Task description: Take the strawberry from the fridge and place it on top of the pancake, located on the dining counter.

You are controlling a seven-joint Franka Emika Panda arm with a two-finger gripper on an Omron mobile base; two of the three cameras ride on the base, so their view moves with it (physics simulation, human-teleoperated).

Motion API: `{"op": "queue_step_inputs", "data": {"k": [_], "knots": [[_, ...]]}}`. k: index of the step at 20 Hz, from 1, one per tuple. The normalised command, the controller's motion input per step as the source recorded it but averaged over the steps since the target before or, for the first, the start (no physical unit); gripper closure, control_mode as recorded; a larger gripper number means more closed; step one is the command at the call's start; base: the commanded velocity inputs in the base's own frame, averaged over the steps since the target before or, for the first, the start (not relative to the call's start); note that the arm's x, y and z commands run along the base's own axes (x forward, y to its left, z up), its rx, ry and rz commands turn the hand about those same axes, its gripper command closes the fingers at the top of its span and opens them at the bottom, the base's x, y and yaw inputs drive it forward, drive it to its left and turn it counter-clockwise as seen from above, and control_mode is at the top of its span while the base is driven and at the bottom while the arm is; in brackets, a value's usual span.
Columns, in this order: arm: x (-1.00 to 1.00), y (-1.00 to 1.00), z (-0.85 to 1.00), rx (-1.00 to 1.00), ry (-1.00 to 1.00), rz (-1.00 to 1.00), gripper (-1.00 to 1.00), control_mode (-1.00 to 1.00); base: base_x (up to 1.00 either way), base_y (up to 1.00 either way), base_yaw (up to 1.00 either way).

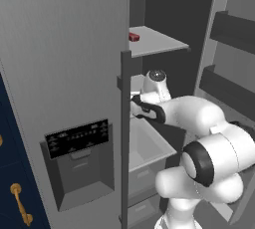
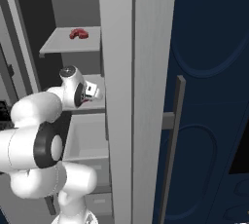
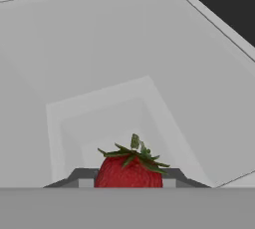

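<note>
The tiny bright-red strawberry (image 3: 129, 172) with its green leafy cap sits at the bottom centre of the hand view, pinched between the dark fingertips of the gripper (image 3: 128, 183), so it's clamped on the berry. Behind it is a pale grey fridge shelf (image 3: 124, 73). In the left base view, the white arm (image 1: 199, 118) reaches into the tall grey fridge (image 1: 64, 73), and a blocky dark-red item (image 1: 134, 37) lies on the upper shelf.
</note>
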Motion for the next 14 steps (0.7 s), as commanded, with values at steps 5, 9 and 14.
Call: {"op": "queue_step_inputs", "data": {"k": [5, 9, 14], "knots": [[-1.00, -0.17, 0.55, 0.00, -0.07, 0.00, 1.00, -1.00, 0.00, 0.00, 0.00], [-1.00, -0.02, 0.64, 0.00, 0.00, 0.00, 1.00, -1.00, 0.00, 0.00, 0.00], [-1.00, 0.00, 0.58, 0.00, 0.00, 0.00, 1.00, -1.00, 0.00, 0.00, 0.00]]}}
